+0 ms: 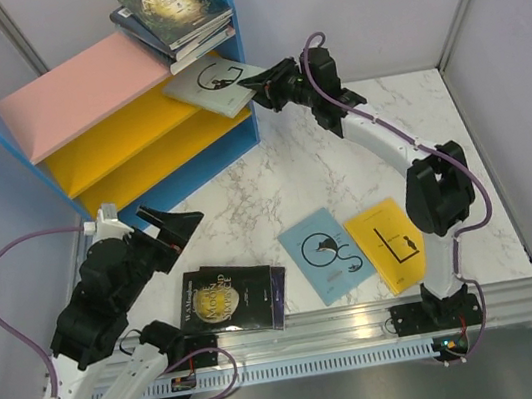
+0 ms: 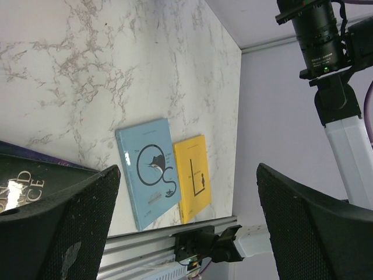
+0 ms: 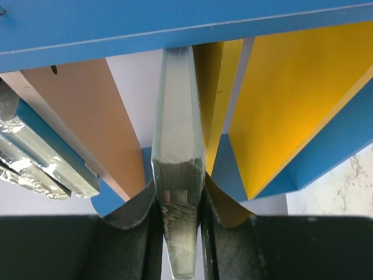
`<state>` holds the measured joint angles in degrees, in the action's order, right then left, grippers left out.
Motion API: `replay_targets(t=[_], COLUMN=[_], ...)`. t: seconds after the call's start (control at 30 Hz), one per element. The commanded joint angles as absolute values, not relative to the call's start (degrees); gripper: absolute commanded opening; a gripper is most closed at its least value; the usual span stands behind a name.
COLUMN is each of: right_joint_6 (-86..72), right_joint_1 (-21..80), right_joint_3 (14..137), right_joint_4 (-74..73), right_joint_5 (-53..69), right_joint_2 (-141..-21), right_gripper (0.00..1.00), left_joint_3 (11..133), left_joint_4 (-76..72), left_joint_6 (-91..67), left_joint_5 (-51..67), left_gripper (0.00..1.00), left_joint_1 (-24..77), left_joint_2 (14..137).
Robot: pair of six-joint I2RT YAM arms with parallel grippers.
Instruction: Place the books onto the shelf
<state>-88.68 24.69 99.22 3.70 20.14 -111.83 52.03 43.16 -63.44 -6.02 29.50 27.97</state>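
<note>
Top external: shelf (image 1: 77, 93), far-left corner of the bench (image 1: 342, 167). Right hand (image 1: 250, 84) pinches one pale grey-blue book (image 1: 211, 87) by its edge, flat, apparently to slide it into the middle tier. Stack (image 1: 173, 10) on the shelf's top: about three. Near edge: one teal-blue book (image 1: 327, 254), one yellow book (image 1: 387, 244), two overlapped dark books (image 1: 226, 300). Left hand (image 1: 177, 224) spread, holding nothing.

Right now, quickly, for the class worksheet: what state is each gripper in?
Left gripper: open, holding nothing.
Right gripper: closed on the pale grey-blue book at the shelf.
</note>
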Motion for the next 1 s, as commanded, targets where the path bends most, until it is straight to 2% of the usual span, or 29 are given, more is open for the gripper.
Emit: replay_targets(t=[0.0,0.3,0.33,0.37,0.4,0.5,0.53,0.6,0.73,0.97], right_joint_6=[-90.5,-94.5,-94.5,-94.2,-93.9,-92.4,-92.1,-90.8,-89.3,-86.3], right_joint_1=[25.5,28.6,28.6,28.5,28.5,28.5,28.5,28.5,28.5,29.0], right_joint_3=[104.7,113.8,115.0,117.2,117.9,115.0,113.4,107.9,99.3,95.8], right_joint_4=[6.7,0.1,-1.3,-1.5,-1.8,-1.9,-1.8,-0.4,2.0,2.2], right_joint_5=[7.0,-3.7,-3.2,-1.9,-1.2,-0.1,-0.1,1.8,3.5,5.9], right_joint_2=[-113.5,-122.8,-123.8,-125.8,-126.5,-125.4,-124.5,-121.4,-116.7,-112.2], right_gripper=[0.0,0.0,0.04,0.14,0.36,0.57,0.61,0.65,0.66,0.64], left_joint_3=[53.9,52.6,52.6,52.7,52.8,53.4,53.6,53.8,53.8,52.9], left_joint_4=[44.6,46.2,46.3,46.4,46.6,46.9,47.4,47.6,48.1,48.1], left_joint_6=[-62.4,-64.3,-64.3,-64.4,-64.3,-63.6,-63.5,-63.1,-62.8,-62.8], left_joint_5=[-8.3,-9.9,-10.3,-10.4,-10.5,-11.2,-11.2,-11.8,-12.0,-11.2], left_gripper=[0.99,0.99,0.99,0.99,0.99,0.99,0.99,0.99,0.99,0.99], left_joint_1=[29.5,29.5,29.5,29.5,29.5,29.5,29.5,29.5,29.5,29.5], left_joint_2=[26.8,24.3,24.0,23.9,23.9,23.7,23.6,23.6,23.4,24.0])
